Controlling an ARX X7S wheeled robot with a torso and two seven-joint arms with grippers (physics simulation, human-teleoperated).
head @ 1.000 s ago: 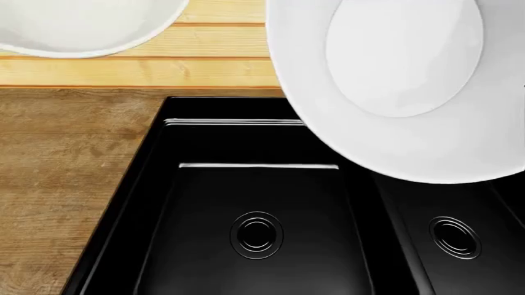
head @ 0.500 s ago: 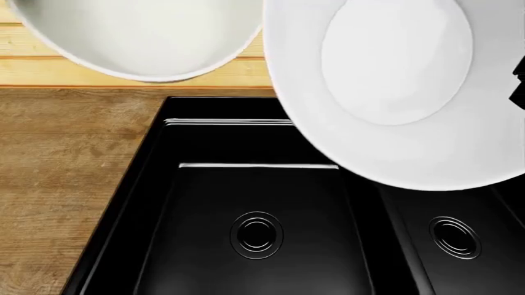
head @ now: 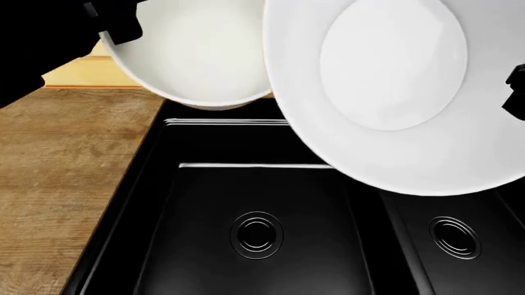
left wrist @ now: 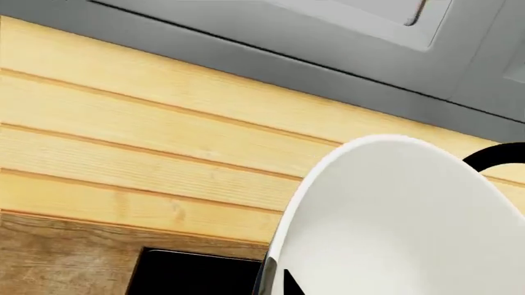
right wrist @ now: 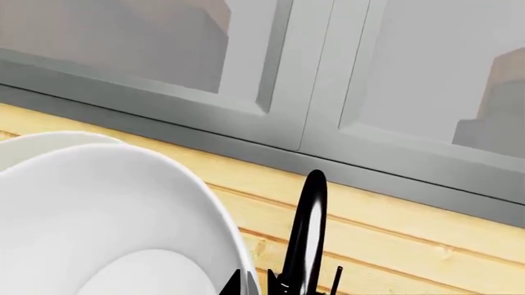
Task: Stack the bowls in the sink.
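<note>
Two bowls hang in the air above the black sink (head: 246,184), neither yet set down. The cream bowl (head: 193,55) is carried by the left arm, whose dark gripper (head: 115,18) shows at the bowl's rim as a black mass; whether its fingers are clamped on that rim cannot be told from the head view, and the left wrist view shows the bowl's inside and rim with a sliver of dark finger at the rim. The brighter white bowl (head: 394,92) fills the upper right of the head view, tilted so its inside faces the camera; a dark piece at its far edge is probably the right gripper (head: 515,92), fingers hidden (again, cannot tell). In the right wrist view that bowl (right wrist: 107,227) sits close in front of the fingers, with the faucet (right wrist: 305,233) standing just beyond it against the pale wood backsplash (right wrist: 394,227).

Both basins lie empty below, drains (head: 257,235) visible.

Judged from this, the step in hand is bringing one bowl down into a basin first. Done well, the larger white bowl should go down level and upright, released only once its base rests on the basin floor, and the smaller cream one righted from its tilt before being lowered, centred, into it. The rims overlap in the head view, so keeping them apart during the descent matters, as does clearing the faucet.
</note>
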